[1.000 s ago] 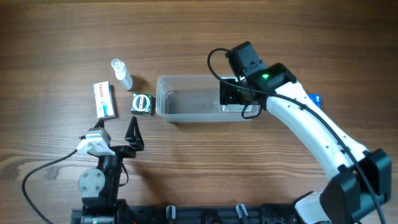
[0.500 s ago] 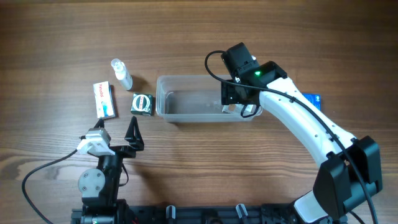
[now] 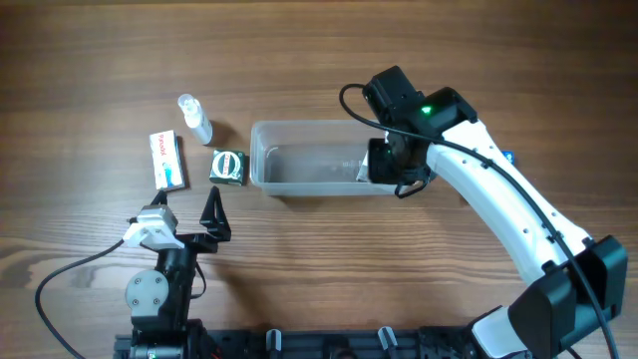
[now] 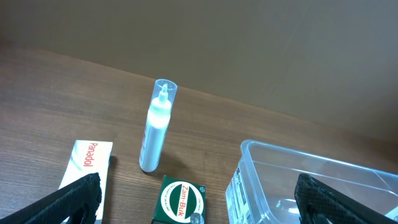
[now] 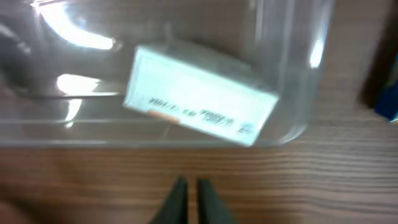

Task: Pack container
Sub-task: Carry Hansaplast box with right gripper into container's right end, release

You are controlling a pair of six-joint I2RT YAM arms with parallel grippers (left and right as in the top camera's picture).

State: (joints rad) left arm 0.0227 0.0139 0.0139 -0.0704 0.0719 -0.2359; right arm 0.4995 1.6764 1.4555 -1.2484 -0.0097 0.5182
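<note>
The container [image 3: 319,160], a clear plastic tub, lies at mid-table. A white box [image 5: 199,96] lies flat inside its right end. My right gripper [image 5: 189,186] is shut with nothing between its fingers; it hovers over the wood just past the container's wall [image 5: 298,74], and overhead it sits at the tub's right end [image 3: 399,181]. My left gripper [image 4: 199,205] stands wide open and empty, well above the table's front left [image 3: 212,211]. Ahead of it lie a green Zam-Buk box [image 4: 180,199], a white Panadol box [image 4: 84,165] and an upright spray bottle [image 4: 155,134].
The bottle [image 3: 194,118], Panadol box [image 3: 167,160] and Zam-Buk box [image 3: 228,166] are grouped left of the tub. A blue box [image 3: 506,157] peeks out from behind the right arm. The right arm's cable loops above the tub's right end.
The right gripper's jaws have closed, empty. It has shifted slightly right and toward the tub's front wall. The white box now lies loose in the tub. The left arm has not moved.
</note>
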